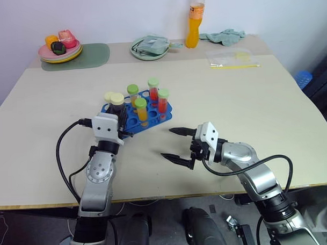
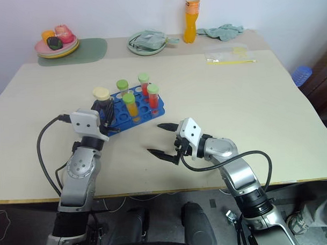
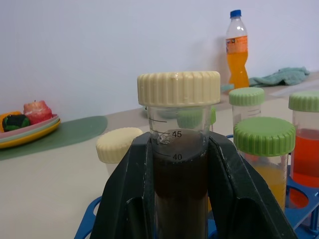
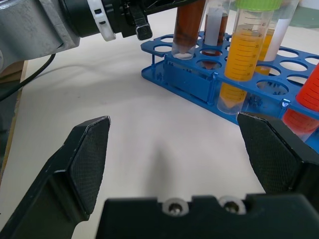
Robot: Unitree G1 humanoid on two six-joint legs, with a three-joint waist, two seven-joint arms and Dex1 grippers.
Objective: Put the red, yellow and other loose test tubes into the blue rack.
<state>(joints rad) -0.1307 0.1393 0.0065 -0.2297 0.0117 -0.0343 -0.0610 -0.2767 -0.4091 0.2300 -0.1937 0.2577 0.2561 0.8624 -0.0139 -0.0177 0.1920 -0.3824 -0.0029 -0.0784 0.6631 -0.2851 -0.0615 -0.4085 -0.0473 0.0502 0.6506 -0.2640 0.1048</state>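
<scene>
While my left end effector point(image 3: 180, 199) squeezes the dark tube point(image 3: 180, 164) with the cream cap, its bottom tip sits at a corner hole of the blue rack point(image 4: 192, 79). I should keep it straight up, push down slowly, then let go. My right end effector point(image 1: 177, 144) hangs wide and empty over the worktop point(image 1: 249, 109), near the rack.

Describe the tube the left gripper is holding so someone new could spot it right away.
On the beige table, find the blue rack. At its corner nearest the robot's left arm, the left gripper clamps a cream-capped tube. Its dark brown liquid sets it apart from the green-capped orange and red tubes.
</scene>
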